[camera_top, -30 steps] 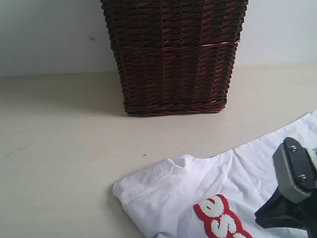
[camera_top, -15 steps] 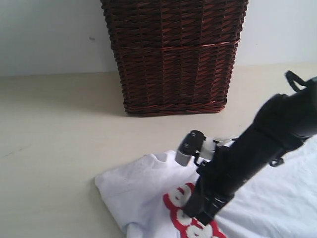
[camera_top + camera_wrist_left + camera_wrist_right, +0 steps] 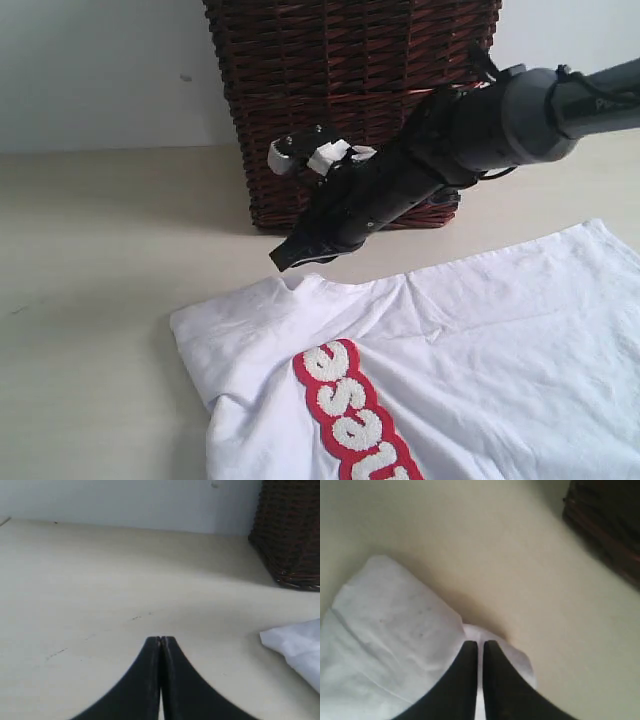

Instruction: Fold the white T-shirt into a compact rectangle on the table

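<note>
In front of the dark brown wicker basket [image 3: 350,110], the right gripper [image 3: 298,257] hovers, shut and empty, over the edge of the white cotton T-shirt [image 3: 480,340], apparently to pull it flat on the pale cream table [image 3: 100,260] before folding. The left gripper [image 3: 160,641], jaws pressed together and empty, hangs farther from the basket.

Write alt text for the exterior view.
The right gripper, on a black arm reaching in from the right, hovers, shut and empty, over the edge of a white T-shirt with a red lettered band, spread on a pale table. A dark wicker basket stands behind.
</note>
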{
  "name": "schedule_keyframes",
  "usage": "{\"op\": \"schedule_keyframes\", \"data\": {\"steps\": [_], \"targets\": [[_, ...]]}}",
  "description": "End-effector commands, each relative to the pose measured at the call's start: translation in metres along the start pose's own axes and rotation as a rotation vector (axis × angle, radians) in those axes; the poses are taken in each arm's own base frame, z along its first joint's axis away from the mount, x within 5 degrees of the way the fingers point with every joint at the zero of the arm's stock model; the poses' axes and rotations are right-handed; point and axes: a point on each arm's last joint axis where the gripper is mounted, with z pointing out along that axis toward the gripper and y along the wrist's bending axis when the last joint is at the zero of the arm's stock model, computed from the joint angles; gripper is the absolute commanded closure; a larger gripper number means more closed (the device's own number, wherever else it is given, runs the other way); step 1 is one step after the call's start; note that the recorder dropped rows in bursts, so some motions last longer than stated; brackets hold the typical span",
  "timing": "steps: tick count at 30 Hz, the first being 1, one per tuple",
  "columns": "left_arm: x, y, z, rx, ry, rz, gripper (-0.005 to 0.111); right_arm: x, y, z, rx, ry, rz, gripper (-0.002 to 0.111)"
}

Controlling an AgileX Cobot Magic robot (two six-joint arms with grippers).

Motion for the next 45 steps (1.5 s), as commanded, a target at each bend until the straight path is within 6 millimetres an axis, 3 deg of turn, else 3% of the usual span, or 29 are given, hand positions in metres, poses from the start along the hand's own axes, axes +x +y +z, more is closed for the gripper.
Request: {"op": "schedule_keyframes", "data": {"steps": [1,4,9,14,17,24,30,31,34,36,38,40,42,44,45], "targets": [[-0.002,0.000,-0.001,0.000,-0.019,-0.006,0.107,0.004,0.027,-0.032,-0.195,0.181,-0.165,0.103],[-0.002,0.000,-0.001,0.000,-0.019,-0.006,0.107,0.032,0.044,-0.051,-0.417,0.452,-0.318,0.103],[-0.002,0.000,-0.001,0.000,-0.019,-0.006,0.107,0.090,0.042,-0.053,-0.430,0.681,-0.409,0.103],[-0.002,0.000,-0.001,0.000,-0.019,-0.006,0.107,0.121,0.022,-0.023,-0.147,0.605,-0.381,0.103],[-0.002,0.000,-0.001,0.000,-0.019,-0.006,0.107,0.119,0.016,-0.008,-0.076,0.587,-0.320,0.103],[-0.002,0.000,-0.001,0.000,-0.019,-0.006,0.107,0.094,0.009,0.041,-0.025,0.564,-0.209,0.103],[-0.002,0.000,-0.001,0.000,-0.019,-0.006,0.107,0.057,0.009,0.067,0.029,0.457,-0.127,0.103],[-0.002,0.000,-0.001,0.000,-0.019,-0.006,0.107,0.040,0.007,0.066,0.048,0.387,-0.128,0.103],[-0.002,0.000,-0.001,0.000,-0.019,-0.006,0.107,0.015,0.011,0.051,0.053,0.322,-0.144,0.103],[-0.002,0.000,-0.001,0.000,-0.019,-0.006,0.107,0.003,0.019,0.028,0.041,0.317,-0.169,0.103],[-0.002,0.000,-0.001,0.000,-0.019,-0.006,0.107,-0.004,0.028,-0.001,0.018,0.355,-0.220,0.102],[-0.002,0.000,-0.001,0.000,-0.019,-0.006,0.107,-0.011,0.039,-0.050,-0.065,0.388,-0.378,0.090],[-0.002,0.000,-0.001,0.000,-0.019,-0.006,0.107,-0.002,0.051,-0.086,-0.226,0.382,-0.487,0.066],[-0.002,0.000,-0.001,0.000,-0.019,-0.006,0.107,0.022,0.069,-0.107,-0.355,0.385,-0.523,0.058],[-0.002,0.000,-0.001,0.000,-0.019,-0.006,0.107,0.032,0.078,-0.111,-0.381,0.389,-0.503,0.061]]}}
